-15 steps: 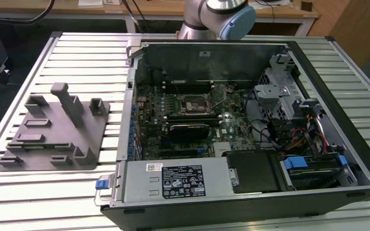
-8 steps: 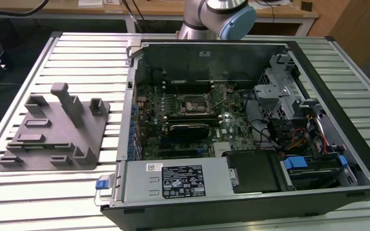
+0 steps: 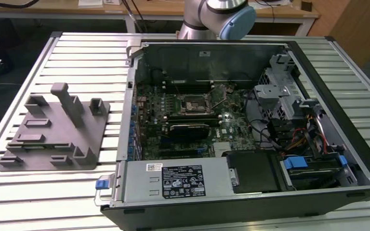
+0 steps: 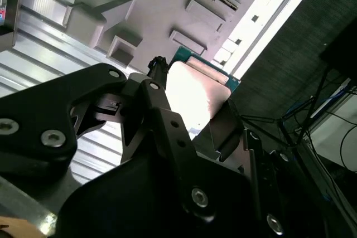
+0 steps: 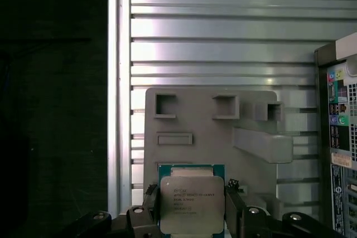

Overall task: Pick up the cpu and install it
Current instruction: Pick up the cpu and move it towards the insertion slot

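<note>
End effector (image 5: 192, 202) clamps cpu (image 5: 192, 210) above slatted metal table (image 5: 223, 26); dark floor (image 5: 56, 110), perhaps carpet.

One cpu (image 5: 192, 204) sits in one gripper (image 5: 192, 211). Past the gripper lies one grey fixture plate (image 5: 212, 137), beside it one open computer case (image 3: 211, 60), all on one slatted table (image 3: 82, 53).

exterior view: high, far | both wrist views: close | shared: fixture plate (image 3: 56, 132) (image 4: 162, 4) (image 5: 212, 137)

Silver arm (image 3: 194, 24) with pale-blue joint cap (image 3: 240, 21) — black gripper (image 4: 195, 101) linkages (silver screw heads (image 4: 53, 137)).
</note>
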`<action>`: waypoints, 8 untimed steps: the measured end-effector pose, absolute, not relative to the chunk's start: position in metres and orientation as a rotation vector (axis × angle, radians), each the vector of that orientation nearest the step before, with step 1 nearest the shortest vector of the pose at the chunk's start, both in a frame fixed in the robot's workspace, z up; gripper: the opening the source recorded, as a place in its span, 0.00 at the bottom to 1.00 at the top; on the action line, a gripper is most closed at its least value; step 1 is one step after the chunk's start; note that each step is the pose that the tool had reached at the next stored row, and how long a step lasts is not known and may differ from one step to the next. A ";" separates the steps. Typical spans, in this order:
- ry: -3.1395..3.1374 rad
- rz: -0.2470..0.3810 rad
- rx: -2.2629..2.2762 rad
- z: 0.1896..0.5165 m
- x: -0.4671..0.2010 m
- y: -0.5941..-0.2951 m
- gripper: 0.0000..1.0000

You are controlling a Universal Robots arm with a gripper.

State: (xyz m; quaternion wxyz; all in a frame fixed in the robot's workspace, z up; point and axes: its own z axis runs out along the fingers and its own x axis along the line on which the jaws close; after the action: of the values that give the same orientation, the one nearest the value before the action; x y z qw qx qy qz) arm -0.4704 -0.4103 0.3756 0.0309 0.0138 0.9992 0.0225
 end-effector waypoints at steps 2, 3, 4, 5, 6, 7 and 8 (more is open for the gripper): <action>3.079 0.069 0.043 0.379 -0.470 -0.410 0.55; 3.078 0.069 0.043 0.380 -0.470 -0.410 0.55; 3.078 0.069 0.043 0.382 -0.470 -0.410 0.55; 3.078 0.069 0.043 0.383 -0.470 -0.410 0.55; 3.078 0.069 0.043 0.385 -0.470 -0.410 0.55; 3.078 0.069 0.043 0.387 -0.470 -0.410 0.55; 3.078 0.069 0.043 0.388 -0.470 -0.410 0.55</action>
State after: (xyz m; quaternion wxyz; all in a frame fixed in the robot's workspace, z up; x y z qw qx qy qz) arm -0.4704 -0.4103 0.3885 0.0312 0.0138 0.9992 0.0225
